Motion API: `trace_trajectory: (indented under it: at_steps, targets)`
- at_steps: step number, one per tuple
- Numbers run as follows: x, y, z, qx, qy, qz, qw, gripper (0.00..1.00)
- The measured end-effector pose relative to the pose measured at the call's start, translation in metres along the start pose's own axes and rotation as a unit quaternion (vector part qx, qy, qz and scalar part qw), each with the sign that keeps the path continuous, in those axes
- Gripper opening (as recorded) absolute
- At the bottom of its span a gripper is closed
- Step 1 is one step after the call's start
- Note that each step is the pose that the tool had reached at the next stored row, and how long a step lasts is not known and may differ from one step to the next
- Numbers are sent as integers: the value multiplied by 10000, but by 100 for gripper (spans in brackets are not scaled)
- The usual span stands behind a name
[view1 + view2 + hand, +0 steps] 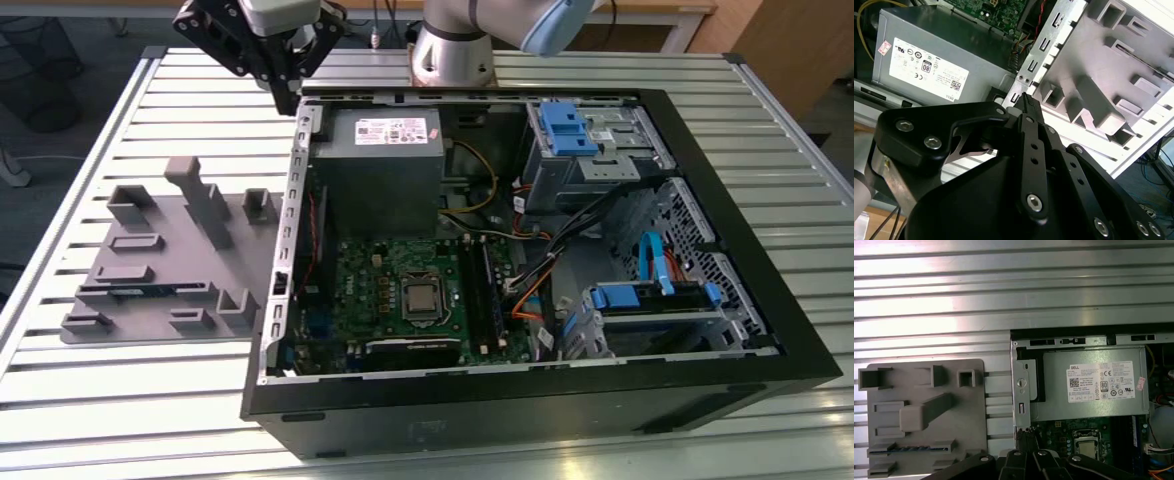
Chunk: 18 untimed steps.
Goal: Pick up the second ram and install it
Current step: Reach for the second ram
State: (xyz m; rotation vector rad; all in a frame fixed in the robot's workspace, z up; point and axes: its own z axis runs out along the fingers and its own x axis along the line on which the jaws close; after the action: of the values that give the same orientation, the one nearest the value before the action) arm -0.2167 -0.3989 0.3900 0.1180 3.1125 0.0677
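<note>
Ribbed aluminium slats form the worktable (107,130), which carries an open black desktop computer case (534,405) and, beside it on the exterior view's left, a grey moulded plastic holder tray (167,255). The second ram (909,449), a thin blue-green circuit-board stick, stands on edge in a long narrow slot of that tray, with just its top edge showing. The black two-finger gripper (284,103) hangs over the far corner of the case, just above its metal wall and near the boxy grey power supply (380,170), well apart from the stick. Its fingers look pressed together with nothing between them, and both wrist views agree. The main risk, as I judge it, is the grasp. So little of the stick stands proud of the slot that a slightly skewed descent could land a fingertip on the tray, or pinch one end and tilt the board. The tray's tall posts stand near the slot and could catch a finger. A loose tray might lift along with the stick. Later, the long black slot strips (483,300) on the green motherboard (380,290) lie close to loose cables. A stick seated crooked or reversed there could jam or stress the board.
</note>
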Motion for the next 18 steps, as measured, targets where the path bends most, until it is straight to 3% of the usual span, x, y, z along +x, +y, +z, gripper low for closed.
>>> trace_trajectory:
  at_steps: [18]
  targets:
    - [62,-5,3,0,0,0,10000,11]
